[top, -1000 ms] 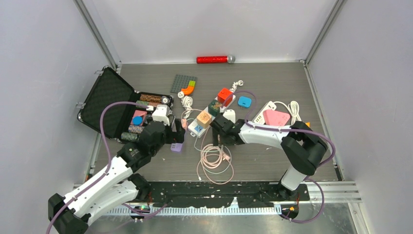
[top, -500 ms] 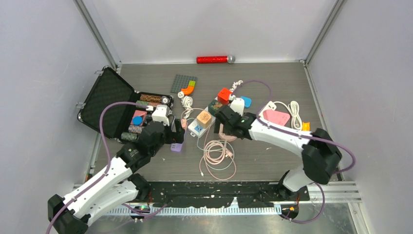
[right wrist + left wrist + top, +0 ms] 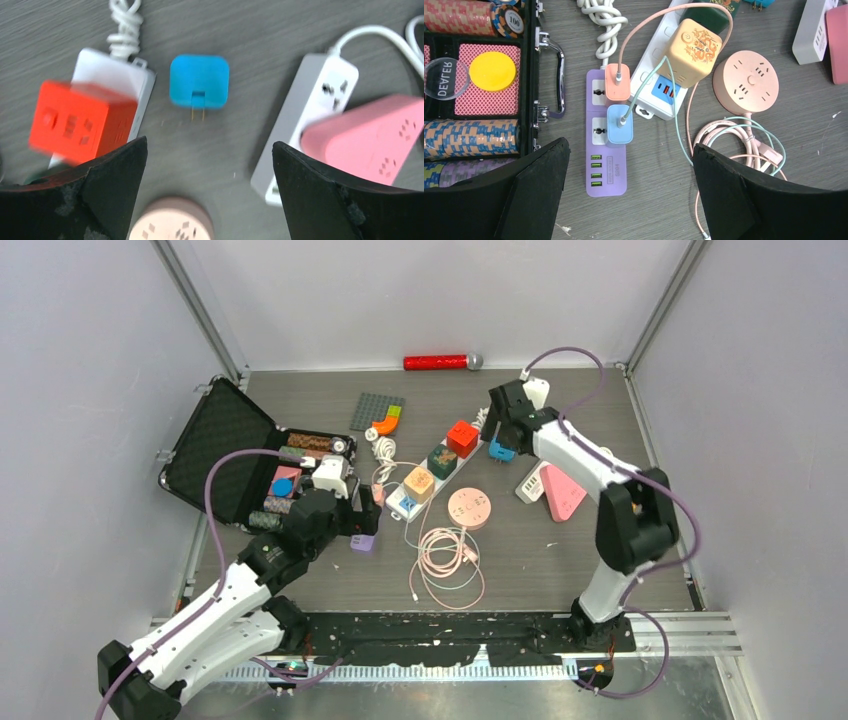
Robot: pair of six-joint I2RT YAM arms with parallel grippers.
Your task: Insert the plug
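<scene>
Right arm (image 3: 590, 465): over the last second it has swung from the middle of the table (image 3: 560, 570) to the far side, and I now have it above the blue plug (image 3: 199, 88).
Left arm (image 3: 250, 575): unchanged, parked at the near left.
White strip (image 3: 305, 130): lies just right of the blue plug, and has not shifted since the arm passed.
Round socket (image 3: 469, 508): uncovered now that the arm has left. It sits mid-table, nearer than the plug.
Purple strip (image 3: 606, 175): at the left, with two adapters already seated in it.
Right gripper (image 3: 207, 145): fingers spread wide and holding nothing. The plug shows just beyond their tips, untouched.
Left gripper (image 3: 630, 147): fingers wide apart and empty, hanging over the purple strip.
Blue plug: loose and flat on the table at the far side, between the red cube (image 3: 80, 122) and the white strip. Its two prongs point toward the near edge.
Meaning: I judge the reach finished and the pick not yet begun. Next I would descend, close on the plug body, then carry it to a free socket.
</scene>
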